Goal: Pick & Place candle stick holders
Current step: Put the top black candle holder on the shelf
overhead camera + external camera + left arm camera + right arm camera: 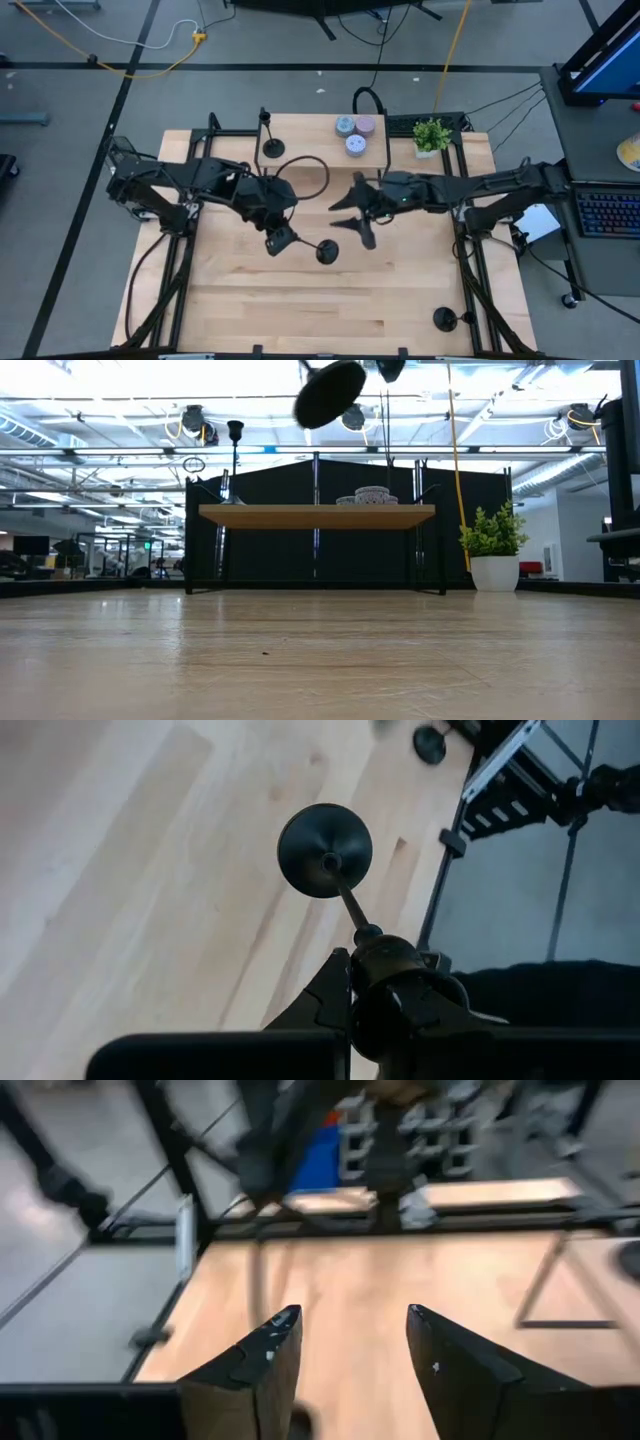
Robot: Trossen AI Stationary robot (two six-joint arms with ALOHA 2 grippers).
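**Left gripper carries one holder above mid-table; right gripper stands parted and empty**

We begin at the left gripper (279, 240), just left of the table's centre in the high view. Its fingers are clamped on the cup end of a candle stick holder (326, 251), which lies tilted with the stem running towards three o'clock and the round disc base leading. In the left wrist view the same holder (325, 851) sticks out from the gripper (385, 982), its disc hanging clear above bare wood. The low view shows that disc (330, 393) near the top of the picture, well off the table.

At about two o'clock from it we see the right gripper (352, 212), fingers parted with nothing between them. In its own view the gripper (352, 1342) shows plain wood through the gap.

A second holder (272, 147) stands upright at about twelve o'clock from the left gripper, near the table's (240, 300) far edge, on the left end of the raised shelf (375, 150). On the shelf sit three pucks (355, 133), and a potted plant (431, 136) stands just beside it on the right. A third holder (444, 319) is at the table's near right corner, close to the frame rail (478, 300).

From six to eight o'clock of the left gripper we see open wood.
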